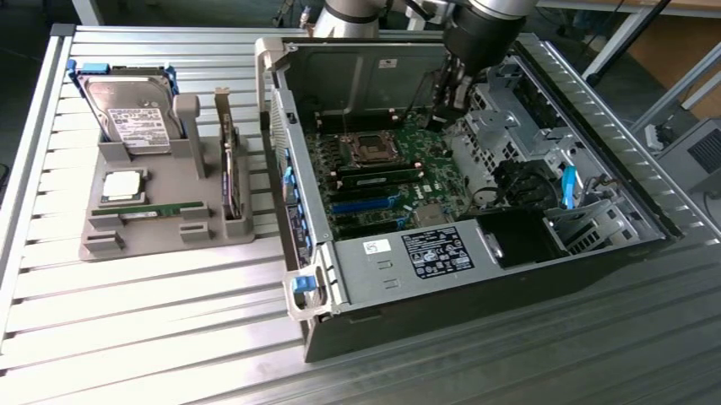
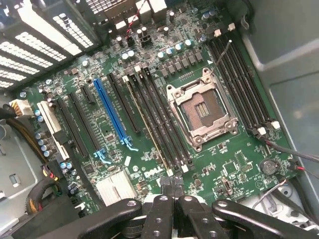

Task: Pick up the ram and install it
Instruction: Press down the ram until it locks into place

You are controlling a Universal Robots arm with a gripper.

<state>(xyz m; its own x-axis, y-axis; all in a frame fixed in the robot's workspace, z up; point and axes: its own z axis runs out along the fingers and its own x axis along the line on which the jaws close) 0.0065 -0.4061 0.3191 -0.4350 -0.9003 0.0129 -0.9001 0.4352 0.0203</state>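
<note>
The fingers are pinched together with nothing between them, hovering over the motherboard inside the open computer case. A ram stick sits seated in a slot beside the CPU socket. Its twin lies in the grey holder on the worktop.
</note>
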